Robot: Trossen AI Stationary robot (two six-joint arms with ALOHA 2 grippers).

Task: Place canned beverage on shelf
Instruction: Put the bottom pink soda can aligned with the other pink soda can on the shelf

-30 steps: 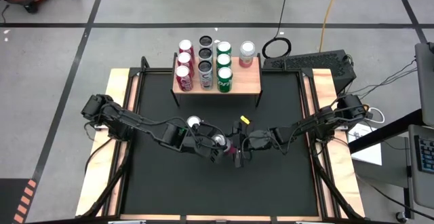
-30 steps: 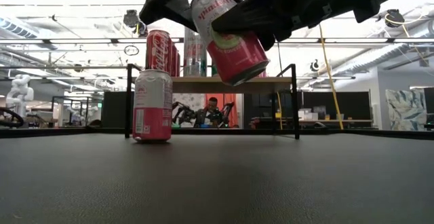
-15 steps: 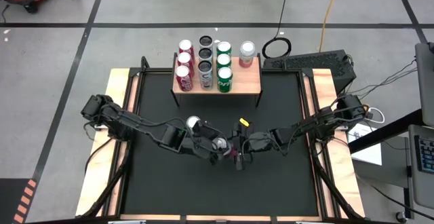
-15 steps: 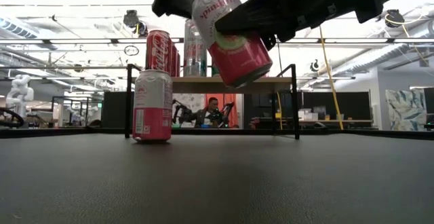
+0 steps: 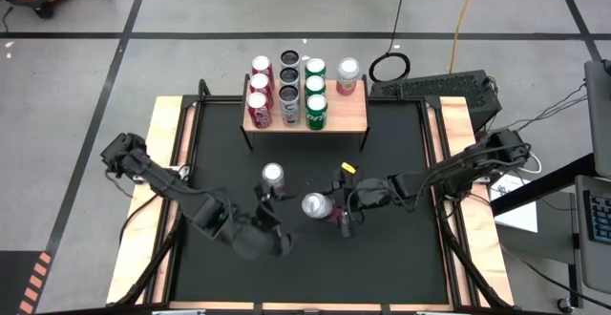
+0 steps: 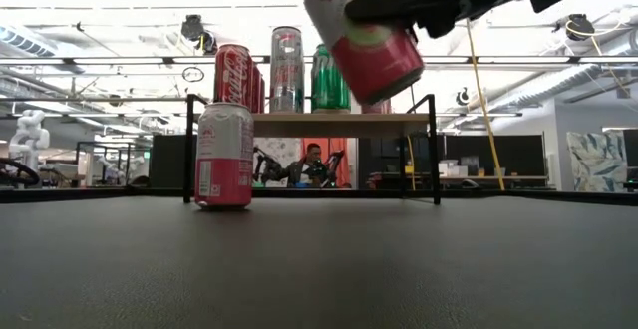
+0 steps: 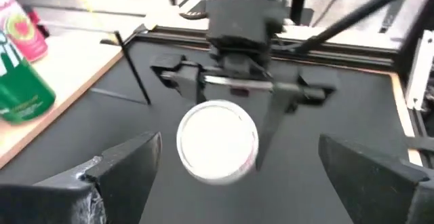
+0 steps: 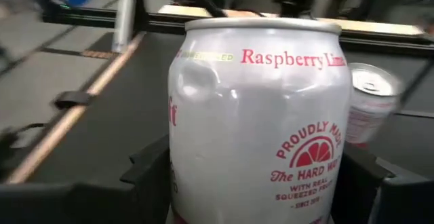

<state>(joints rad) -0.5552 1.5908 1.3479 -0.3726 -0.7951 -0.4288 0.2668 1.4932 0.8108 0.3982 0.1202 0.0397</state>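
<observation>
- The right gripper [image 5: 329, 212] is clamping the can [image 5: 316, 204] across its side wall, holding it tilted in the air above the middle of the table [image 5: 401, 258], well short of the shelf [image 5: 348, 115] at the far edge.
- The left gripper [image 5: 272, 239] is standing with its fingers spread wide and nothing between them, near the table's front-left part, facing the can.
- The can is looking like thin aluminium: stiff end to end, but its wall is showing a small dent in the right wrist view, so a hard squeeze would likely crush it further. The smooth printed skin is probably slippery; a mid-height grip across the body, as now, seems safest.
- Whether it is full, and so heavy, cannot be told.
- The label is reading "Raspberry Lim…", "PROUDLY MA…", "The HARD WAY" and "WITH REAL SQUEEZED FRUIT"; the smallest print is staying illegible.
- A second pink can [image 5: 273, 175] is standing upright on the table in front of the shelf; its writing is too small to read.
- On the shelf, one red can [image 6: 232, 72] is carrying Coca-Cola script; the green cans [image 5: 316, 111] are showing no readable writing.
</observation>
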